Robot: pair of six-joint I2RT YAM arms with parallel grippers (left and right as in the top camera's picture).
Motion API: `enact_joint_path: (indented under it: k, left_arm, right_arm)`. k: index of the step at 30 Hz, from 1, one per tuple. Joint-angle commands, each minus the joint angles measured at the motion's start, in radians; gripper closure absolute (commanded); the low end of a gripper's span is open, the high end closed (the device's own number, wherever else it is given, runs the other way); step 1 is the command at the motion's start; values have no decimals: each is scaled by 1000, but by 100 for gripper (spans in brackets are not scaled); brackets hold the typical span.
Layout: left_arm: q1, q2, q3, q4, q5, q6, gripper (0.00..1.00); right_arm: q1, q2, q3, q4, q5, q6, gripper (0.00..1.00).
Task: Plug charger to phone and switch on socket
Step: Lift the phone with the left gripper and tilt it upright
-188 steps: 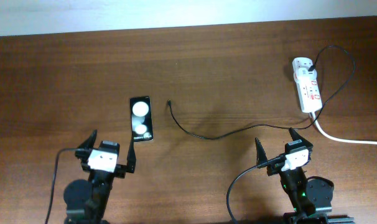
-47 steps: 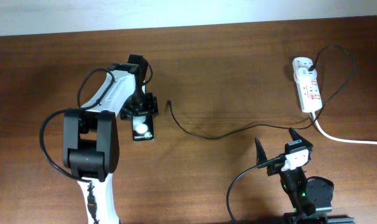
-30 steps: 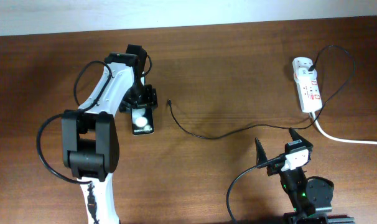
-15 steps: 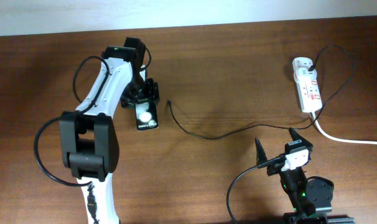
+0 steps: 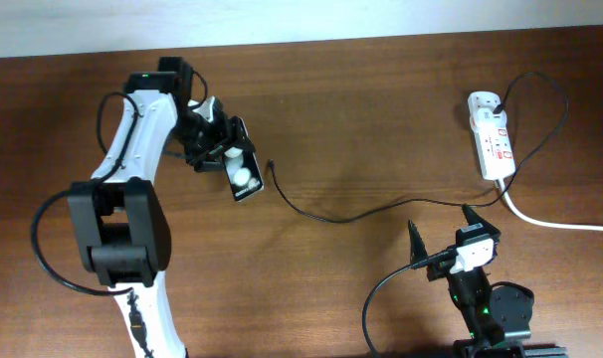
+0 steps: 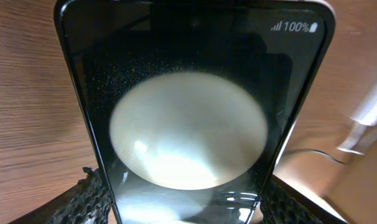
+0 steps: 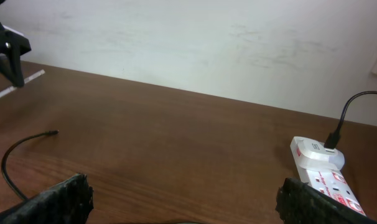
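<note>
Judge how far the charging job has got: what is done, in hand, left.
Done: the charger already has its adapter end in the socket. In hand: the left gripper grips the phone by its edges. Left: the connector tip lies loose on the table; the right gripper, open, is nowhere near the socket switch.

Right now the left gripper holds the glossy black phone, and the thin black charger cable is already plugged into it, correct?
No. The left gripper holds the glossy black phone, but the thin black charger cable is not plugged in: the overhead view shows its connector tip free on the table beside the phone.
</note>
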Motion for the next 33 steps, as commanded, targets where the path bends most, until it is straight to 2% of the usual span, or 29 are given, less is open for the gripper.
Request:
enact_joint_path:
  k: [1, 4, 9, 12, 17, 21, 26, 30, 33]
  left_arm:
    - [26, 6, 29, -2, 280, -7, 40]
    - [27, 6, 29, -3, 363, -11, 41]
    - [27, 6, 29, -18, 371, -175, 64]
    - [27, 6, 29, -21, 371, -189, 69]
    - [27, 6, 29, -32, 373, -189, 68]
    - [27, 6, 29, -46, 407, -189, 63]
    - [27, 6, 29, -49, 409, -189, 99]
    - [27, 6, 29, -63, 414, -190, 100]
    - [27, 6, 29, -108, 413, -240, 100]
  right_arm:
    - [7, -8, -5, -7, -1, 11, 1]
    - [7, -8, -5, -7, -1, 11, 1]
    - [7, -8, -5, -7, -1, 11, 1]
    - [7, -8, -5, -7, -1, 11, 1]
    - [7, -8, -5, -7, -1, 11, 1]
    - [7, -8, -5, -7, -1, 11, 1]
    - [7, -8, -5, -7, -1, 11, 1]
    - [7, -8, -5, -7, -1, 11, 1]
    - [7, -8, -5, -7, -1, 11, 1]
